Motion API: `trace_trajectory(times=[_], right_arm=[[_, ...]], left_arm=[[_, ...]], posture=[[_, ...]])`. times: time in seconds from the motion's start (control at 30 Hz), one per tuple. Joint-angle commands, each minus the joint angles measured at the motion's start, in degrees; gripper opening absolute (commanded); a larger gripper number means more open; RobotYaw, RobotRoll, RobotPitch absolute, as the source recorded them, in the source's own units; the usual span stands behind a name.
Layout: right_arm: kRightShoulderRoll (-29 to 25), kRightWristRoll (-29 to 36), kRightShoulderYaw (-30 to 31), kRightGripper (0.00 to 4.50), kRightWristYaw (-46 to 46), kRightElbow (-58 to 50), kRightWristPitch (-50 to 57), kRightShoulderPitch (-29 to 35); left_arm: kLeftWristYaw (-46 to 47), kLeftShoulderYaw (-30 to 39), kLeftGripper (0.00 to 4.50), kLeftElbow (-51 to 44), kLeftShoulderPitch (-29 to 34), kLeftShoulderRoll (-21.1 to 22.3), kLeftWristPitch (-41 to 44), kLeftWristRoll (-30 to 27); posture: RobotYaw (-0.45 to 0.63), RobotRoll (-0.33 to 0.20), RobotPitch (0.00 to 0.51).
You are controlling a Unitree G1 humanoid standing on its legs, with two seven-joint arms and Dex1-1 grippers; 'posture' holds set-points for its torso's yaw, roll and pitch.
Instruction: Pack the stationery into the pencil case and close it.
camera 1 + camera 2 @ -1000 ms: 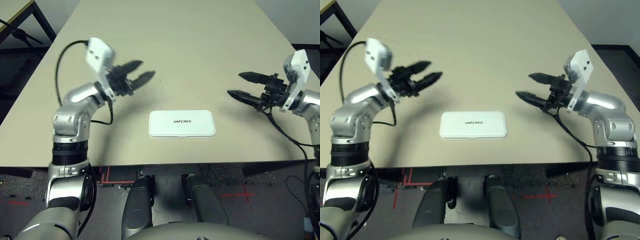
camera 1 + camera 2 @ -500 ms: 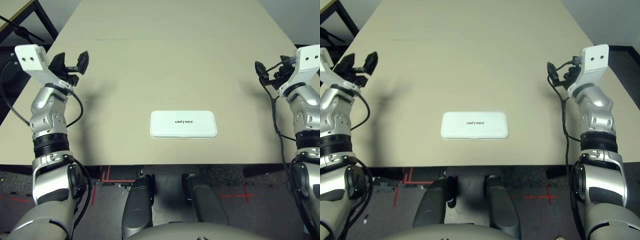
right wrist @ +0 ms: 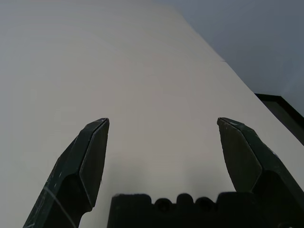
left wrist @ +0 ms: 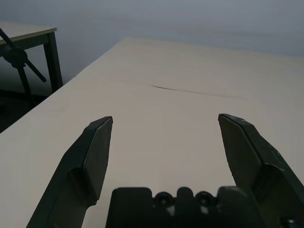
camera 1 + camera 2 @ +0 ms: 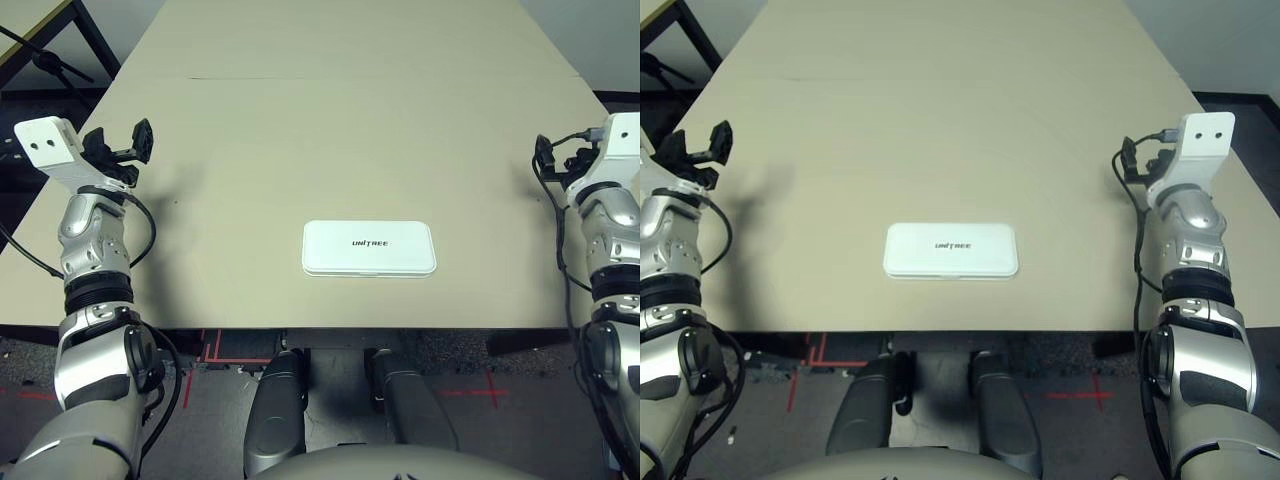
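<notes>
Beige table (image 5: 350, 120): from my head camera I see one long, pale tabletop running from 6 o'clock away to 12, with a thin dark seam line (image 4: 194, 91) crossing it far back.
Left arm (image 5: 90, 260): silver, rising at about 9 o'clock of the scene, at the table's left edge, well apart from the case.
Right arm (image 5: 1185, 260): silver, mirrored at about 3 o'clock, at the table's right edge, also well apart from the case.
Pencil case (image 5: 369, 248): white rounded box, lid down and flat, dark "UNITREE" lettering facing up; it sits toward 6 o'clock, near the table's front edge, between the two arms and touched by neither.
Left gripper (image 4: 166, 142): I read the black fingers (image 4: 95, 152) as spread wide, nothing between them, bare table ahead.
Right gripper (image 3: 164, 142): same here, fingers (image 3: 90, 156) parted wide and empty, bare table beyond.
Side table (image 4: 26, 35): a second light-topped table stands past the left edge, around 10 o'clock.
Stand (image 4: 16, 59): a dark stand beside that side table.
</notes>
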Motion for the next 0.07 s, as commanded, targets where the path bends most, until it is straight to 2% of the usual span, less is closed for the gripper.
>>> trace_trajectory(times=[0.03,0.07], right_arm=[[0.28,0.44,-0.90,4.50,-0.07,-1.38,-0.25,1.20],[0.45,0.44,-0.81,4.50,0.02,-1.21,-0.33,1.12]], left_arm=[[-0.33,-0.81,4.48,0.87,-0.30,0.41,-0.69,0.42],[-0.37,-0.86,4.48,0.72,-0.23,0.54,-0.62,0.30]], posture=[[-0.04,0.000,0.225],[-0.03,0.000,0.226]])
